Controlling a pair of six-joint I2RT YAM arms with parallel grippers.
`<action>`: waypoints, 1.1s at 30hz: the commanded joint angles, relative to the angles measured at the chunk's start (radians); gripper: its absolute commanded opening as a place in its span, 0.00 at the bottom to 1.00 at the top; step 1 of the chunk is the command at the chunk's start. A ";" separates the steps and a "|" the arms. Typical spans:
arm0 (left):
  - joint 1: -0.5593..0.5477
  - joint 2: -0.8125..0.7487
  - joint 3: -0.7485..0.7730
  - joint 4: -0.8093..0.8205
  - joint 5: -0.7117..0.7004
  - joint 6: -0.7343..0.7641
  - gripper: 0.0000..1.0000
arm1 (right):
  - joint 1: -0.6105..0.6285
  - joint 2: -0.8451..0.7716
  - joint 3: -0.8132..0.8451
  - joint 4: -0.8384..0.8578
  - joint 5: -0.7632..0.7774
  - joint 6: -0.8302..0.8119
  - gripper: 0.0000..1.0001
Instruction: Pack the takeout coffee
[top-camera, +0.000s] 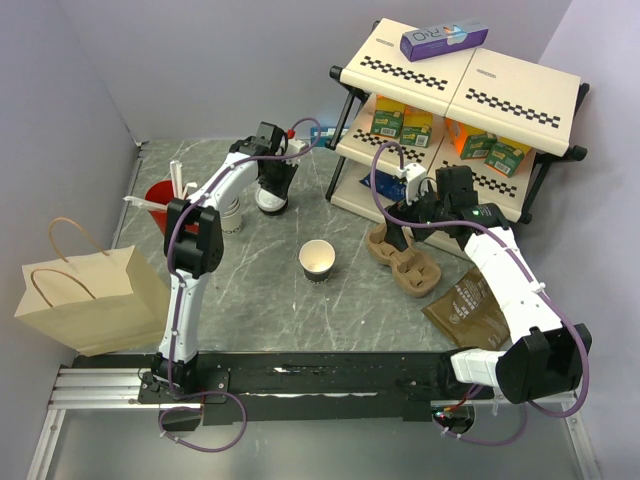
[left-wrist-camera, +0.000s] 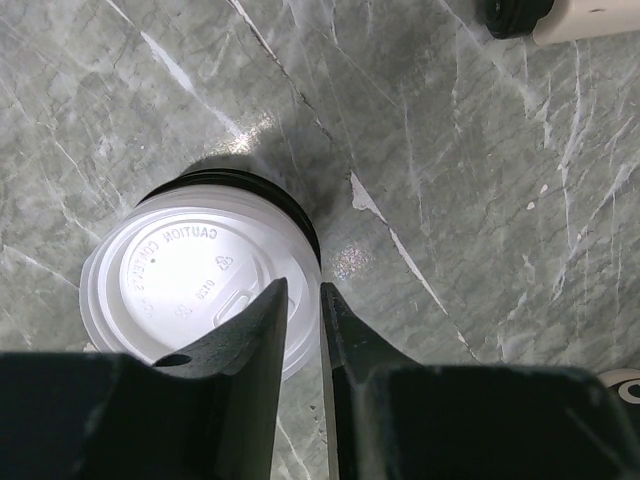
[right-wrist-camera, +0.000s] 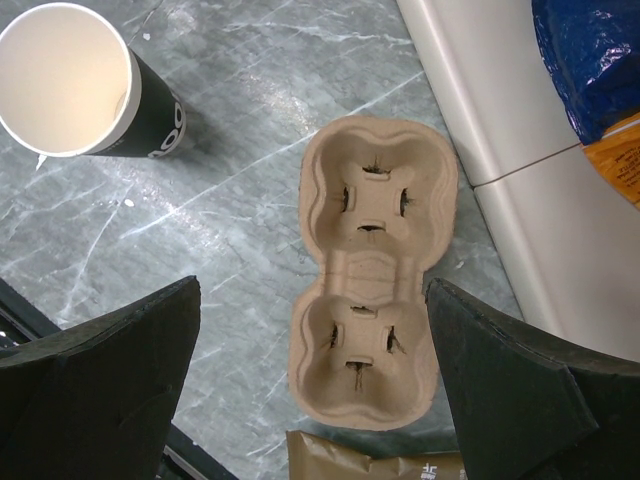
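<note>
Located a stack of loose cup lids on the table, upper centre of the top view, just right of the stacked cream cups. Found the left claw directly above it, jaws set nearly together with only a thin slit between, tips over the right edge of the white lid. Could not tell whether the rim was pinched or merely overhung. Found the right claw spread wide, holding nothing, over the pulp cup carrier at centre right of the top view.

Judged the lids light. Rated the plastic rim soft and easily crushed. Rated the lid slick and loose on the stack. Recommended a hold across the lid rim, with moderate squeeze, kept vertical throughout.
</note>
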 joint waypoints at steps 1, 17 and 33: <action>-0.004 -0.018 0.028 -0.003 0.021 -0.011 0.26 | -0.006 0.001 0.017 0.027 -0.003 -0.008 1.00; -0.010 0.001 0.029 -0.007 0.024 -0.009 0.24 | -0.006 0.000 0.008 0.034 0.001 -0.008 1.00; -0.010 0.019 0.043 -0.007 0.010 0.000 0.23 | -0.006 0.009 0.014 0.040 0.000 -0.008 1.00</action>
